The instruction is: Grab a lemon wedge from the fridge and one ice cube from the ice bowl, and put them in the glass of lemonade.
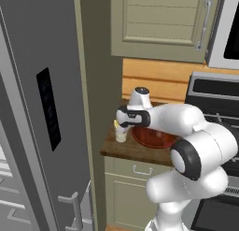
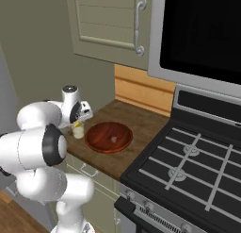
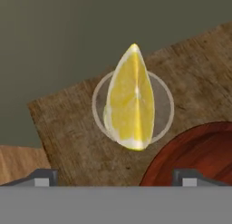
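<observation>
- The lemon wedge (image 3: 129,98) sits in the glass of lemonade (image 3: 100,114), pointing up. The glass stands on the wooden worktop (image 1: 135,151), just beside the ice bowl (image 1: 154,136).
- The fridge (image 1: 42,113) is on the left, its door closed.
- The claw (image 3: 115,175) hangs right over the glass with its two tips wide apart, holding nothing.
- To do this well, I think the claw should lift straight up, so it does not bump the glass.
- Next it needs one ice cube (image 2: 113,139) from the bowl.

A wooden counter (image 2: 141,121) sits beside a black stove (image 2: 197,156), beige cabinets (image 1: 158,19) above.
</observation>
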